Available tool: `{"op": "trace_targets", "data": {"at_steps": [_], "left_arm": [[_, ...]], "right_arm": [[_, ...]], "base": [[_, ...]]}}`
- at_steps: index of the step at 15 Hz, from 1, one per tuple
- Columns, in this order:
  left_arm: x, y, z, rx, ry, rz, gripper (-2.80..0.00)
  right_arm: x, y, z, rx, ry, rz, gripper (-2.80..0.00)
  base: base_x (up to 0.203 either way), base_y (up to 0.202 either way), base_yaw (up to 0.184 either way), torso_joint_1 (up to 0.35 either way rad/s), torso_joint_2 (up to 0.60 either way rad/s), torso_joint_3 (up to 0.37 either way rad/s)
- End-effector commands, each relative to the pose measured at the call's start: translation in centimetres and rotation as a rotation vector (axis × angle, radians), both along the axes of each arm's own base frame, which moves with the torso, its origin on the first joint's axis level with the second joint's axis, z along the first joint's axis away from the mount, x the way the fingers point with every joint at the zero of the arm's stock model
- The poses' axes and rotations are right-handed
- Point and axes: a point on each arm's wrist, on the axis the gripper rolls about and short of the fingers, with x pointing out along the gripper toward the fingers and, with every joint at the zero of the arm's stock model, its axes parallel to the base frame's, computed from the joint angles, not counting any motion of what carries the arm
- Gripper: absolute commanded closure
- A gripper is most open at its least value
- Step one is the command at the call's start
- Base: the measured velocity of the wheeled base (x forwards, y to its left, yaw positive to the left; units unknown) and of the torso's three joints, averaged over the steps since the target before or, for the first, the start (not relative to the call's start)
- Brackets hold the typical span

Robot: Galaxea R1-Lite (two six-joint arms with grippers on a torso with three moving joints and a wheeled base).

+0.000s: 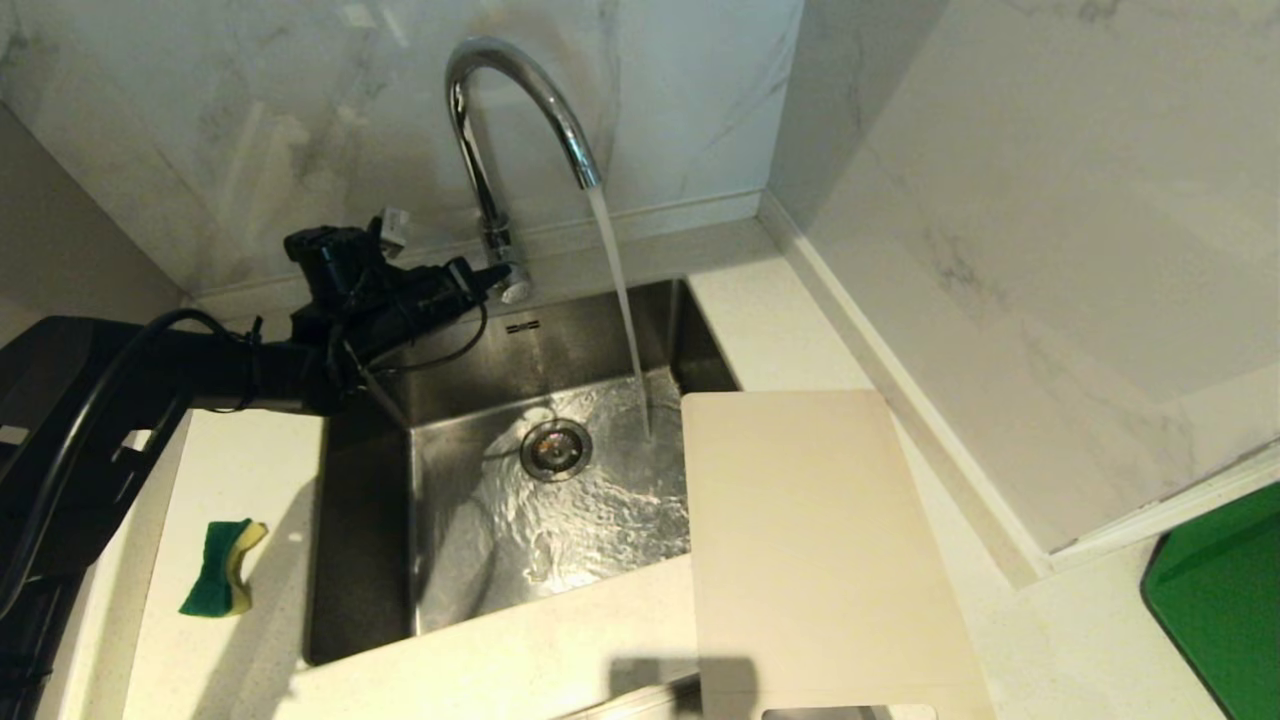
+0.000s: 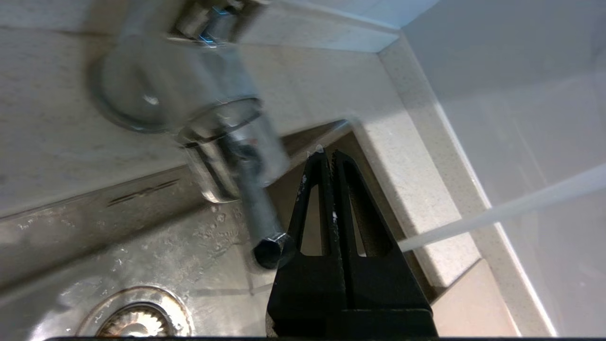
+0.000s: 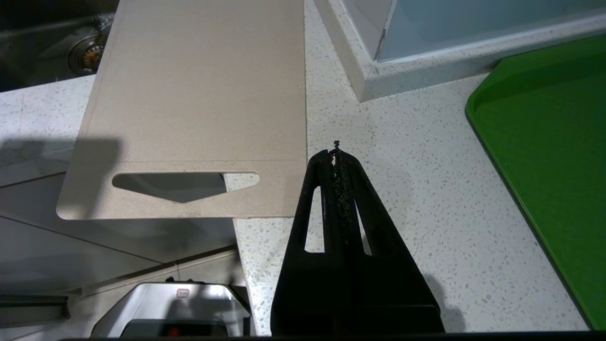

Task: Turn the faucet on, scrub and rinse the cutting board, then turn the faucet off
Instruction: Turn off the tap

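The chrome gooseneck faucet stands behind the sink with water pouring from its spout into the basin. My left gripper is shut and empty, its tips right beside the faucet's base and thin side lever; in the left wrist view the shut left gripper lies alongside that lever. The cream cutting board lies flat on the counter right of the sink, slot handle toward me. My right gripper is shut and empty, hovering over the counter beside the cutting board.
A green-and-yellow sponge lies on the counter left of the sink. A bright green tray sits at the far right. Marble walls close in behind and on the right. The drain is in the basin's middle.
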Motion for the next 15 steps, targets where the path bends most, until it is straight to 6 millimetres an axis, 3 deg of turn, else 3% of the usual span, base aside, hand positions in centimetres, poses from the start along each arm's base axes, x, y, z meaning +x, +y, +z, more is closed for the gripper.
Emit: {"op": "trace_targets", "data": {"at_steps": [1,7,15], "left_arm": [[0.6,0.3,-0.7,-0.001,0.008,0.008,0.00],[1.3,0.9,-0.7,-0.007,-0.013,0.026,0.00],[1.6,3.0,-0.1,-0.009,-0.027,0.070,0.00]], "right_arm": [[0.0,0.0,0.0,-0.001,0.000,0.000,0.00],[0.0,0.0,0.0,-0.001,0.000,0.000,0.00],[0.0,0.0,0.0,-0.001,0.000,0.000,0.00]], "base": [[0.000,0.000,0.000,0.000,0.00,0.000],[0.000,0.000,0.000,0.000,0.00,0.000],[0.000,0.000,0.000,0.000,0.00,0.000]]}}
